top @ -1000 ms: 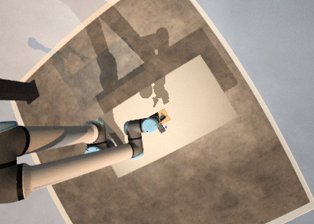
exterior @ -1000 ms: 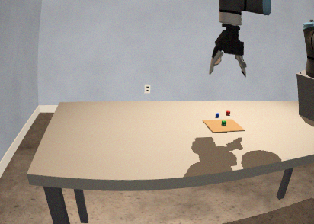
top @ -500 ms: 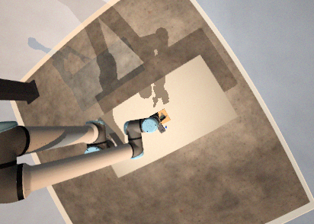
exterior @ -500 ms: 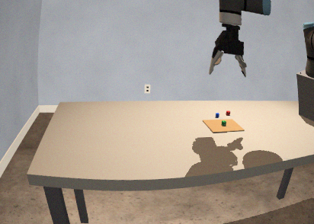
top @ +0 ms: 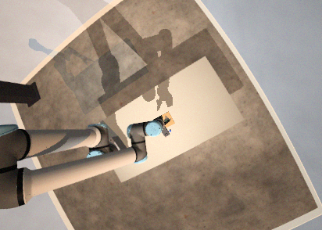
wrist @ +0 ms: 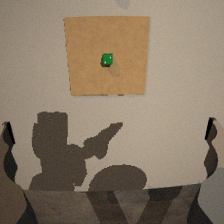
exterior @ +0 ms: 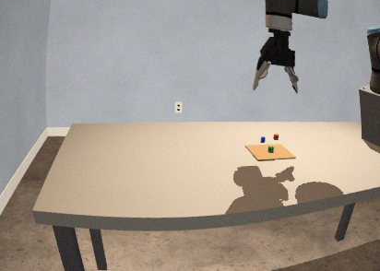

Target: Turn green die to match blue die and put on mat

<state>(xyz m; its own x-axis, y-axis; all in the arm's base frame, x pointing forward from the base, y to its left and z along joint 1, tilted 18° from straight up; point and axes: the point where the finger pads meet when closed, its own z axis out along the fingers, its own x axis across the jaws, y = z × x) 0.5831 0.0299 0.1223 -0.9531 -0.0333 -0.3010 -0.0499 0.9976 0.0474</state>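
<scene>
The green die [exterior: 271, 149] [wrist: 107, 59] sits on the orange-brown mat [exterior: 255, 152] [wrist: 135, 35], well inside its edges. A few pale pips show on its top in the wrist view, too small to count surely. The blue die [exterior: 263, 139] [top: 170, 131] stands on the table behind the mat, its top number too small to read. The red die [exterior: 276, 136] stands near it, also off the mat. Neither shows in the wrist view. My gripper [exterior: 276, 90] [wrist: 109, 121] is wide open and empty, high above the table and the dice.
The pale table [exterior: 138, 170] [top: 203, 93] carries the mat and dice. The arm [top: 82, 159] reaches in from the left in the top view and partly covers the mat there. Shadows of the arm fall on the table in front of the mat.
</scene>
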